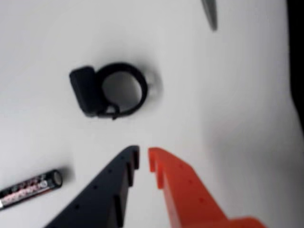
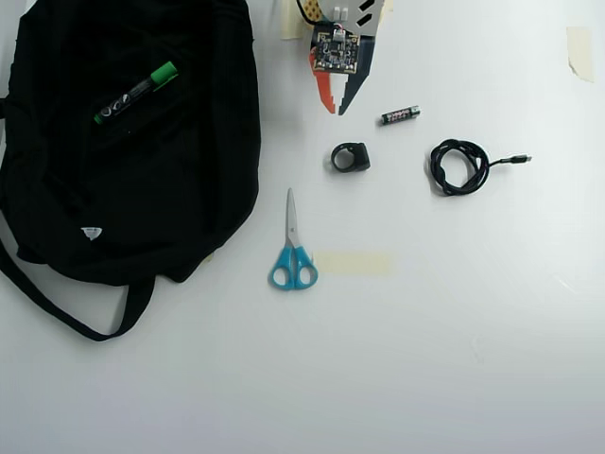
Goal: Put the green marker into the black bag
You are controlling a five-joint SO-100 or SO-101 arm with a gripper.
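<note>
The green marker (image 2: 136, 92) lies tilted on top of the black bag (image 2: 189, 180) at the upper left of the overhead view, its green cap toward the upper right. The bag is large, with a strap (image 2: 66, 312) trailing below and a small white tag (image 2: 91, 232). My gripper (image 2: 337, 109) hangs near the top centre, to the right of the bag and well apart from the marker. In the wrist view its black finger and orange finger (image 1: 180, 190) nearly touch at the tips, gripper (image 1: 143, 156) holding nothing. The marker is out of the wrist view, but the bag's edge shows at its right.
A small black ring-shaped clip (image 2: 350, 157) (image 1: 108, 91) lies just below the gripper. An AAA battery (image 2: 400, 115) (image 1: 29, 188) sits beside it. A coiled black cable (image 2: 460, 166) is at the right, blue-handled scissors (image 2: 292, 244) in the middle, a tape strip (image 2: 352, 263) next to them.
</note>
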